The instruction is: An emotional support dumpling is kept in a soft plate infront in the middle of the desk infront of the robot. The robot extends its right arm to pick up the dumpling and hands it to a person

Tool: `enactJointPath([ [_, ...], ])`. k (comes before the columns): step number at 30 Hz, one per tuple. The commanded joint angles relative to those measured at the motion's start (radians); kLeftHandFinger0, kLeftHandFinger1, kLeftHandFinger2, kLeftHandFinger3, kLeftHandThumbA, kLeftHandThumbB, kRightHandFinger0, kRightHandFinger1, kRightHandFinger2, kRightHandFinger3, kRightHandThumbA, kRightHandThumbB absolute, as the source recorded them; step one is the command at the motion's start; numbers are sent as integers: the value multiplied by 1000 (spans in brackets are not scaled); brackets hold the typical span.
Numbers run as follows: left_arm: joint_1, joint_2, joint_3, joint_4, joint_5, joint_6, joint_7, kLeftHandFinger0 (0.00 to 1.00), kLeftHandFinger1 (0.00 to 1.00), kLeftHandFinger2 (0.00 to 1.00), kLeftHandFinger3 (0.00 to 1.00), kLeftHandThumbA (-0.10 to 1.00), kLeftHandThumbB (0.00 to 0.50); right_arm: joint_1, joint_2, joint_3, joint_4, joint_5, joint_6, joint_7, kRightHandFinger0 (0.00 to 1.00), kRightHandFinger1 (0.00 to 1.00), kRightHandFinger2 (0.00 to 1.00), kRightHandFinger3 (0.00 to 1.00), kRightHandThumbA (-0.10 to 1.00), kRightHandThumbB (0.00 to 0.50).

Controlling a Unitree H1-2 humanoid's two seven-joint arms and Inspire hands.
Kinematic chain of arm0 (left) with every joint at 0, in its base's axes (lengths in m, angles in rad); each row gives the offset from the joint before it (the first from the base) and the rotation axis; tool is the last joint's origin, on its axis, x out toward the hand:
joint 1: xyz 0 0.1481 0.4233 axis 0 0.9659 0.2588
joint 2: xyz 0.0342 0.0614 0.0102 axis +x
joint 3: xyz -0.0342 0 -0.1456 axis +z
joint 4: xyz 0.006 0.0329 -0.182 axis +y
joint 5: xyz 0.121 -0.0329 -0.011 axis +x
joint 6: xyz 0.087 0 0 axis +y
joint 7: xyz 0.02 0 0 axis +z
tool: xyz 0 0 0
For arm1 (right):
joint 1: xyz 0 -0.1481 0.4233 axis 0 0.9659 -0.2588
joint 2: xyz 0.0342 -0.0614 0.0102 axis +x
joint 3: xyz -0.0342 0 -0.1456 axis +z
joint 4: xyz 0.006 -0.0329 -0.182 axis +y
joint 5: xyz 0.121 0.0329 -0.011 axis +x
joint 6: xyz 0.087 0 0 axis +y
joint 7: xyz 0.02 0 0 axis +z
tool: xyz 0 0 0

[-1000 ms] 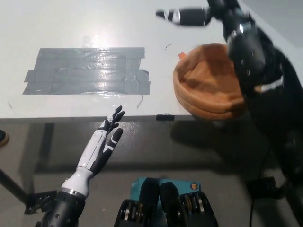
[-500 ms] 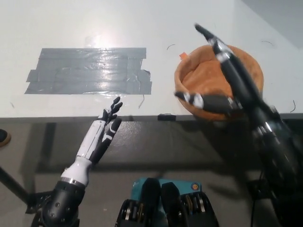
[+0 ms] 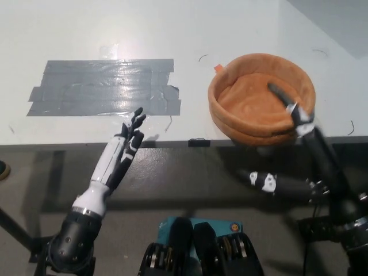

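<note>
Orange soft plate (image 3: 261,95) sits empty near the table (image 3: 172,34) edge, so I see no dumpling to grasp. My black right hand (image 3: 270,183) hangs blurred above table level; I cannot tell its grip. White left hand (image 3: 123,150) hovers open, holding nothing, by the edge.

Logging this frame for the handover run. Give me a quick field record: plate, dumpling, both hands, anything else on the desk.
plate: soft orange plate, near the desk's front edge, right of centre
dumpling: none visible; plate looks empty
right hand: black right hand, blurred, above desk level, by the plate; holds nothing visible
left hand: white left hand, hovering at the desk's front edge, fingers apart
desk: white desk
other: grey tape patch, left of the plate
</note>
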Motion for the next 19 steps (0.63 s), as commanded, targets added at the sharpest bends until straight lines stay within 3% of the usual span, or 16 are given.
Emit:
enactJointPath([
  [1,24,10,-10,-28,-2,-30,-7,1000,1000,1000,1000,1000,132,39,0,6,132,68,-122,11,1000,1000,1000,1000,1000,359],
  [12,90,11,-33,-49,13,-34,-4,1000,1000,1000,1000,1000,112,102,-15,39,275,108,-126,74,1000,1000,1000,1000,1000,357],
  [19,120,12,-36,-62,16,-24,-6,1000,1000,1000,1000,1000,116,122,-12,48,280,110,-122,77,1000,1000,1000,1000,1000,331],
])
